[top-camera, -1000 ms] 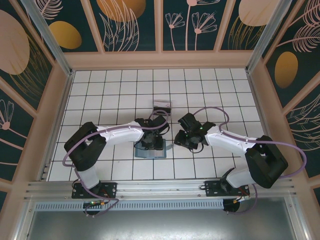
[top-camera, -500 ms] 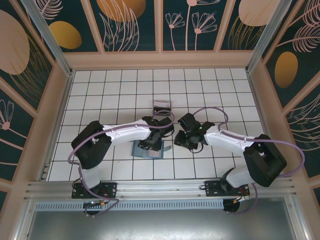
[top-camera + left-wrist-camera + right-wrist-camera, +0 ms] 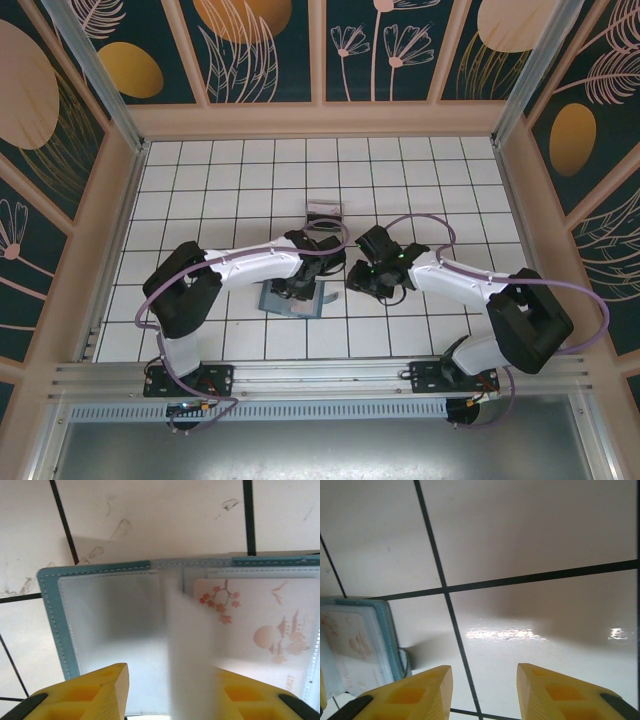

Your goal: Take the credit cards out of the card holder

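Observation:
The card holder lies open on the tiles below my left gripper. In the left wrist view its teal-edged panels carry clear pockets. One pale credit card with pink blossoms sits in the right pocket. A blurred pale leaf stands upright between the yellow fingers, close to the right one, with a wide gap on its left. My left gripper is open. My right gripper hovers open just right of the holder. Below the right gripper is bare tile, and the holder with its card lies at the left.
A small clear box stands on the tiles just behind both grippers. Wooden walls close in the tiled floor on three sides. The arm bases are bolted to the rail at the near edge.
My left arm has drawn in and its gripper has shifted slightly left and nearer over the holder, which slid a little the same way. My right gripper stayed in place.

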### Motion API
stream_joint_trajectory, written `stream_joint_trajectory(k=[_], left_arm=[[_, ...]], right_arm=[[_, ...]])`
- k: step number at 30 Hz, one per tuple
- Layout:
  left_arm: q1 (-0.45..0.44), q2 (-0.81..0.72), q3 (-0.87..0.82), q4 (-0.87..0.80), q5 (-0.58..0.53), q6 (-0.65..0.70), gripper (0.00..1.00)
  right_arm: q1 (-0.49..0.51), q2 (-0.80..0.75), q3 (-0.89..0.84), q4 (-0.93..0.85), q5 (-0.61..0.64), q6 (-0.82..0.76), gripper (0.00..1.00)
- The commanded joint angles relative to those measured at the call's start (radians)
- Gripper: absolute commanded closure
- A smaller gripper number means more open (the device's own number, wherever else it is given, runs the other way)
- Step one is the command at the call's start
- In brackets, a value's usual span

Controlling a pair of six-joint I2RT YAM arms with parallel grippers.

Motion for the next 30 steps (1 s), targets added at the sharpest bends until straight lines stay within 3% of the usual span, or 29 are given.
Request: stream_joint_trajectory(k=[1,6,16,30], left_arm=[[-0.005,-0.031,0.003,-0.053,-0.06,0.002,0.59],[-0.004,-0.041,-0.022,-0.052,-0.074,0.004,0.58],[0.017,-0.085,-0.091,-0.007,-0.081,0.007,0.58],[0.083,-0.125,-0.248,0.142,-0.018,0.039,0.59]], right_arm=[[0.006,-0.004,0.002,0.066,-0.043,-0.005,0.59],[0.031,0.017,-0.005,0.145,-0.111,0.012,0.53],[0.083,0.123,0.019,0.163,-0.141,0.019,0.56],[0.088,0.145,0.03,0.135,-0.129,0.006,0.9]])
